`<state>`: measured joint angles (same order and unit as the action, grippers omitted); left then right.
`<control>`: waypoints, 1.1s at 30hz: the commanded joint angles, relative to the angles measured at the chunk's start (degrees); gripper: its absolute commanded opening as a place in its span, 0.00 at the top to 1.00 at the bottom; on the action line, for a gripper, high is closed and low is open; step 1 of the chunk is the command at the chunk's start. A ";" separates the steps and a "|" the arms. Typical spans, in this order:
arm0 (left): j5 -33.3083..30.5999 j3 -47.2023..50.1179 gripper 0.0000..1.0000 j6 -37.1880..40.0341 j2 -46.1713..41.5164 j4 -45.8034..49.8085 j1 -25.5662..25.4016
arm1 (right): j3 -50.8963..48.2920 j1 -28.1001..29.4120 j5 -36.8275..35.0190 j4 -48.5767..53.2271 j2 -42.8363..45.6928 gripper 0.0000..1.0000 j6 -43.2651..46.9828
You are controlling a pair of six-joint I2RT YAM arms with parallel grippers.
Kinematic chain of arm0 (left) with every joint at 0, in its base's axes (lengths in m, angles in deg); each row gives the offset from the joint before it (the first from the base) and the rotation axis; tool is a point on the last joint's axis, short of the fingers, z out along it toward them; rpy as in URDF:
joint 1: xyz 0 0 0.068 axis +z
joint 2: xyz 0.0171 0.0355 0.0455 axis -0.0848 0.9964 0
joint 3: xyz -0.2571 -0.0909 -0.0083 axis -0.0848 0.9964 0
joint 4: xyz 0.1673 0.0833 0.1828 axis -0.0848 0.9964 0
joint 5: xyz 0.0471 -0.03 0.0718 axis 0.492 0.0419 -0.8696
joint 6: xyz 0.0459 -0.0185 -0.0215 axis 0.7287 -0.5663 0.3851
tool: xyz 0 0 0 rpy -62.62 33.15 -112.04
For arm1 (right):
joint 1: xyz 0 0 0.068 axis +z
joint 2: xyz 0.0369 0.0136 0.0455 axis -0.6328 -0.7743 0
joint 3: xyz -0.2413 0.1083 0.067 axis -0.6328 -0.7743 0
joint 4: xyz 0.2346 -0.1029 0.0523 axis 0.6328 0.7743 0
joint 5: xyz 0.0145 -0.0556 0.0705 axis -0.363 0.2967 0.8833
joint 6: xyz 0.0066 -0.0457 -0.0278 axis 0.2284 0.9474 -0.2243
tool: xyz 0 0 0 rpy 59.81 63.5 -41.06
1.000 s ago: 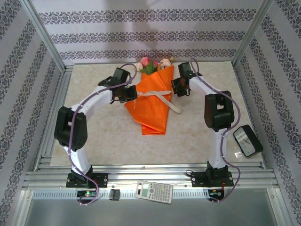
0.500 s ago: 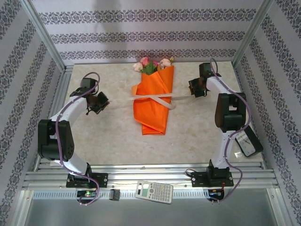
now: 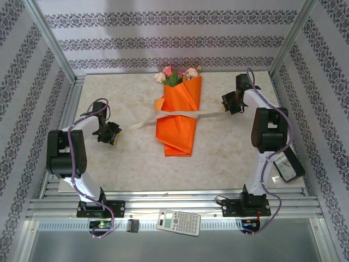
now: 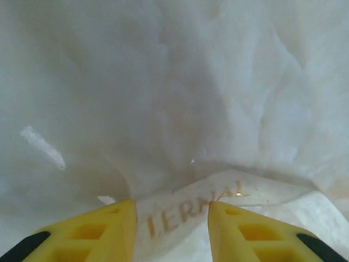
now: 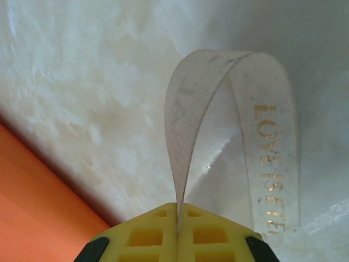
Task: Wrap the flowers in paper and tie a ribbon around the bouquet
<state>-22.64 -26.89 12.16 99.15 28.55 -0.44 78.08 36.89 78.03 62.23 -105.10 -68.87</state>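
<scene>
Spanning the bouquet: ribbon pinched on one side, loose on the other

Centre of the overhead frame, the bouquet (image 3: pixel 177 128) lies flat on the table (image 3: pixel 125 164). Its orange paper (image 3: pixel 182 98) is rolled into a narrow cone pointing toward the bottom of the frame, and the flowers (image 3: pixel 175 75) poke out at the upper end. Across the cone's waist runs the ribbon (image 3: pixel 210 114), a flat pale band with gold lettering, laid left to right.

Right of centre, the right gripper (image 3: pixel 229 103) has its jaws closed tight on that band. Its wrist view shows the two yellow fingers (image 5: pixel 144 234) pressed together, with the ribbon standing out of the seam and curling over in a loop, and orange paper in the lower left corner. That pinch looks like the anchor: it holds one end out to the side so the band sits drawn over the paper rather than slumping off it.

Over at the left of the frame, the left gripper (image 3: pixel 113 135) sits low by the ribbon's other end. Its jaws stand partly apart, and its wrist view has the lettered band lying on the table in the gap, not squeezed, so I read that end as free.

Whether a knot sits on the cone is too small to tell. Wrapping looks done; the tie, I'd judge, is the step in hand, and the loose end would need a fresh grip for any further crossing.
</scene>
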 commanded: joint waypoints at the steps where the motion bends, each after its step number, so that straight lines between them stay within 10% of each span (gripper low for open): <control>1: -1.94 0.34 0.52 -6.98 -4.77 4.71 -1.16 | -0.83 0.44 1.28 0.91 1.65 1.00 1.74; 10: 0.67 1.63 0.35 -34.44 -12.27 -7.35 -12.74 | -1.01 0.70 2.47 0.14 1.17 1.00 1.98; 21: -1.82 -11.20 0.35 -58.87 9.66 -23.89 -23.18 | -2.01 0.62 3.10 -0.41 1.33 1.00 2.09; 33: -4.32 -14.18 0.72 -56.89 17.62 -32.50 -23.15 | -1.98 0.61 3.62 -0.76 1.00 1.00 1.93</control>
<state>-26.96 -38.78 -44.49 115.33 0.71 -23.25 76.57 36.89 80.83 61.40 -105.08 -67.45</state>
